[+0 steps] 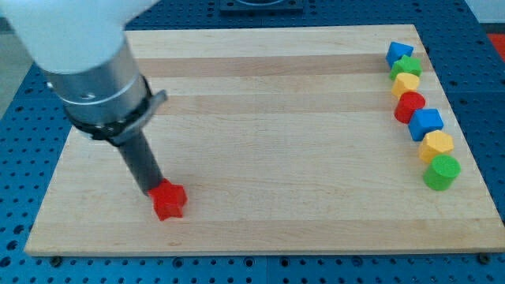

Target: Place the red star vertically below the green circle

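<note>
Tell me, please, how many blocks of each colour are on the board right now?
Red: 2, the star beside my tip and one in the right-hand column.
Blue: 2.
Green: 2.
Yellow: 2.
Total: 8 blocks.

red star [169, 200] | green circle [442, 173] | pale wood board [276, 118] | blue perforated table [16, 229]

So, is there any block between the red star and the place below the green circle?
No. The red star sits against my tip; the board between it and the green circle shows no block.
</note>
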### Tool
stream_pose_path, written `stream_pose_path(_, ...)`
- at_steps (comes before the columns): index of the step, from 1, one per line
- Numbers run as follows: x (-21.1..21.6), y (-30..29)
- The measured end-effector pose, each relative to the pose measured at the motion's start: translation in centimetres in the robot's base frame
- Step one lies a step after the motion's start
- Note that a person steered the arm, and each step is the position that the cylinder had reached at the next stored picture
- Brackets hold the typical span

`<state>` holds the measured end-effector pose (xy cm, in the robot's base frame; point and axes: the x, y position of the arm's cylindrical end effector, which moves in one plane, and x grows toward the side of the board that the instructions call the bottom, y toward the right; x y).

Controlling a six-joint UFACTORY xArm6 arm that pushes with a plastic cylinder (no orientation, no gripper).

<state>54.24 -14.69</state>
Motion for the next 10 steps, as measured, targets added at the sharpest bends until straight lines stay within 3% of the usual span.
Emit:
stream_pose_path(1,0.4,-2.9)
stream_pose_path(3,3.1,10.9)
stream_pose_path(10,5.5,0.8)
